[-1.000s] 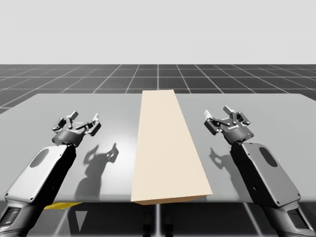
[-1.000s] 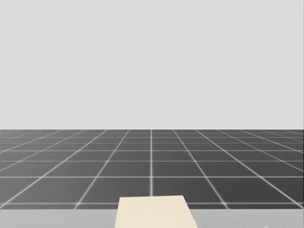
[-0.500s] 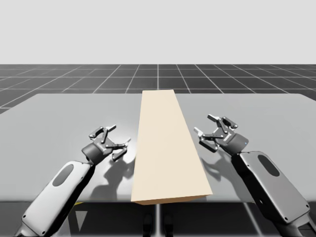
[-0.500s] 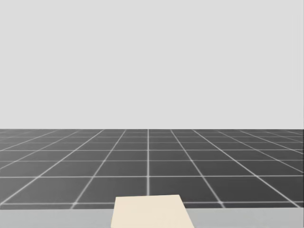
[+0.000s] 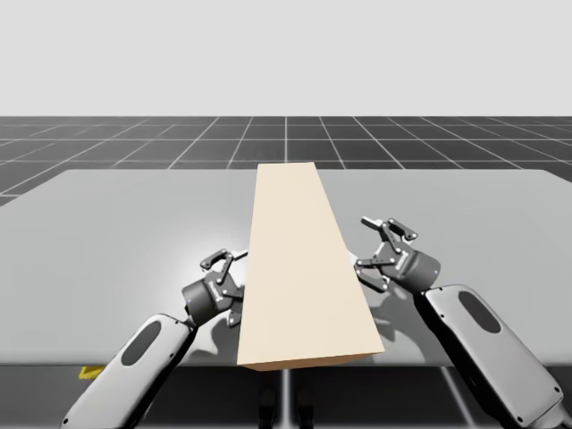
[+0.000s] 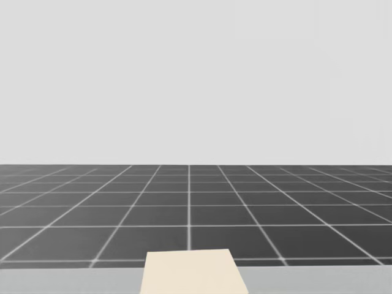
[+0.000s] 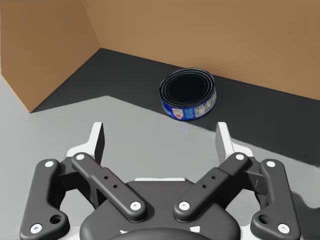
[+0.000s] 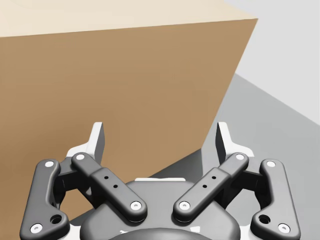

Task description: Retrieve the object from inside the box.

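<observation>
High view: my left gripper (image 5: 217,284) reaches in from lower left to the box (image 5: 304,268), whose long side runs up the frame's middle. My right gripper (image 5: 382,252) sits just beside its right wall. Both grippers' fingers (image 7: 97,142) are spread, holding nothing. Left wrist view: a short blue can (image 7: 188,94) stands ahead, inside the box by its far wall, round face up. Bare tabletop (image 5: 134,214) flanks both sides.
</observation>
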{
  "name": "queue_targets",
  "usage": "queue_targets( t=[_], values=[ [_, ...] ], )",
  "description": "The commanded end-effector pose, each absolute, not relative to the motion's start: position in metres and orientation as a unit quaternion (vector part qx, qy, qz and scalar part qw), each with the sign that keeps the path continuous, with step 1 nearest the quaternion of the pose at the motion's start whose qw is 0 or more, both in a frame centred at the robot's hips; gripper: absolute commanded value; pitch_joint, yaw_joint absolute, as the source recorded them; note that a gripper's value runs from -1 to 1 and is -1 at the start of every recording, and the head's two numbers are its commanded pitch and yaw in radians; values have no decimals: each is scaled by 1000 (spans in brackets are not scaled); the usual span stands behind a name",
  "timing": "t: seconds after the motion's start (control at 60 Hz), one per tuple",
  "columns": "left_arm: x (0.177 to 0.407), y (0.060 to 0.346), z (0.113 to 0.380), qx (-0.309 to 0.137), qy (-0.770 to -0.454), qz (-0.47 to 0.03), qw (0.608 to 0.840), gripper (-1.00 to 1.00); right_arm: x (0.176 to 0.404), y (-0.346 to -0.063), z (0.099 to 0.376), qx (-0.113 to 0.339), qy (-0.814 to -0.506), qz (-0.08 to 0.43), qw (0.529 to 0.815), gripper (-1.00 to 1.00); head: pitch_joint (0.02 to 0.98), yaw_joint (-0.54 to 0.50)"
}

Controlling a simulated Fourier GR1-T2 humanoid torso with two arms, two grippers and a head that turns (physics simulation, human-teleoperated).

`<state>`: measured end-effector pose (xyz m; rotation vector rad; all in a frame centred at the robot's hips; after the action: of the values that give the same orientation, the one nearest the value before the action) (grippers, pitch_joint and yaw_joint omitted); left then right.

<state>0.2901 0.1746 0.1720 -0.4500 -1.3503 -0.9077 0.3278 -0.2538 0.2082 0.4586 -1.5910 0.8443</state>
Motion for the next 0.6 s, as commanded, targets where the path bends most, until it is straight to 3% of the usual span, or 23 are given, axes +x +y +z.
queue_targets(
  t=[0.017,0.433,0.6],
  values=[
    [286,152,167,-221,-593,-410,657,-1000,326,-249,207,197,-686,371,594,-1000,85,-17],
    [338,125,147,-252,-564,-379,689,-1000,324,-246,207,193,-688,379,589,-1000,111,12],
    [347,108,135,-258,-551,-384,695,-1000,323,-247,208,193,-690,378,586,-1000,126,8]
  ],
)
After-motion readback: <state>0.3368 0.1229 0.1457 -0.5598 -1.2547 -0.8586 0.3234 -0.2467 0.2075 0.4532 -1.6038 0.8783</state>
